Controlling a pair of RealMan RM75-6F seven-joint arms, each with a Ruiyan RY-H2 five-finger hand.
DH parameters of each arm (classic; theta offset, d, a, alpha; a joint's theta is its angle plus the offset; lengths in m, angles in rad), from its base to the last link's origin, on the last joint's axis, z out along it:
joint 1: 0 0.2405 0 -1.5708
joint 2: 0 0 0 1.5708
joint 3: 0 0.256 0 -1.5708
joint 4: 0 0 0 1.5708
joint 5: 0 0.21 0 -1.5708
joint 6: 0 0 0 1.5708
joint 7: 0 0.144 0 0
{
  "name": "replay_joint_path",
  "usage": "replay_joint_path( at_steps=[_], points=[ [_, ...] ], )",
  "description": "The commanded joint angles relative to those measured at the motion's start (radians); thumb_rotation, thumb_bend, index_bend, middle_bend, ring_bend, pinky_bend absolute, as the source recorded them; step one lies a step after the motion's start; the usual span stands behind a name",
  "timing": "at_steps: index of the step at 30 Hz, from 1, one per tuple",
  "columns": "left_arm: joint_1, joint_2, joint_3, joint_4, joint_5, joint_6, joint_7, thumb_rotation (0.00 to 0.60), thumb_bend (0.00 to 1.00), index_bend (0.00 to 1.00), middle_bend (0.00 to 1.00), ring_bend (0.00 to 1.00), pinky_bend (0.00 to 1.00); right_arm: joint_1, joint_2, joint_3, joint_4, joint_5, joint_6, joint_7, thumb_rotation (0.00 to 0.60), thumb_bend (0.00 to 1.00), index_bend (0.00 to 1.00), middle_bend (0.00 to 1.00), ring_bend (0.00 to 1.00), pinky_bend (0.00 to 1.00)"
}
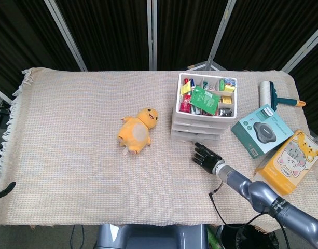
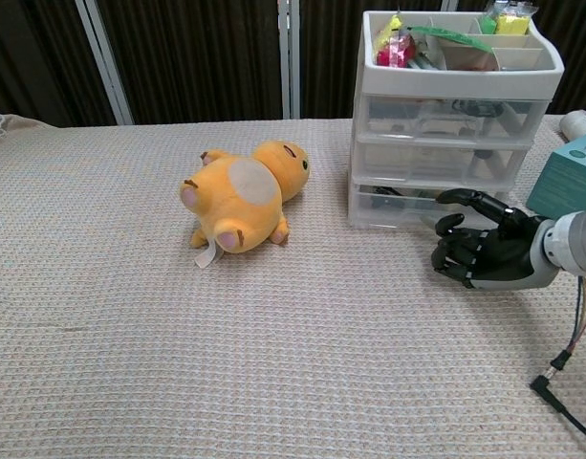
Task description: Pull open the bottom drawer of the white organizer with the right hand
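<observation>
Pulling open the bottom drawer (image 2: 407, 203) of the white organizer (image 1: 203, 113).

Hovering the right hand (image 2: 476, 247) low over the woven tablecloth (image 1: 81, 114), just in front of the organizer's lowest tier, fingers loosely curled and apart, holding nothing; judging from the chest view, one fingertip (image 2: 449, 197) hooked at the drawer front. Sitting partly open, that drawer, jutting out beneath the two above and the open tray of small packets. Needing next, by this reading: drawing the hooked drawer further straight back toward the robot's side of the table. Showing at the head view's lower left edge, a dark tip, likely the left hand (image 1: 4, 189), state impossible to tell.
</observation>
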Motion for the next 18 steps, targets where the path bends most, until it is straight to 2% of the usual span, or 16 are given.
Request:
replay_joint_path(
  at_steps=[1, 5, 18],
  points=[
    [0.0, 0.0, 0.0, -0.001, 0.001, 0.0, 0.001, 0.6, 0.06, 0.0, 0.0, 0.0, 0.0, -0.02, 0.011, 0.01, -0.039, -0.029, 0.012, -0.016, 0.6, 0.29, 0.22, 0.79, 0.85, 0.68],
    [0.002, 0.001, 0.001, -0.001, 0.002, 0.003, -0.002, 0.6, 0.06, 0.0, 0.0, 0.0, 0.0, -0.042, 0.016, 0.015, -0.081, -0.058, 0.034, -0.032, 0.6, 0.29, 0.14, 0.78, 0.85, 0.68],
    [0.004, 0.003, 0.005, -0.002, 0.008, 0.004, -0.008, 0.6, 0.06, 0.0, 0.0, 0.0, 0.0, -0.143, 0.085, 0.04, -0.235, -0.119, 0.014, -0.052, 0.6, 0.29, 0.14, 0.78, 0.85, 0.68]
  ],
)
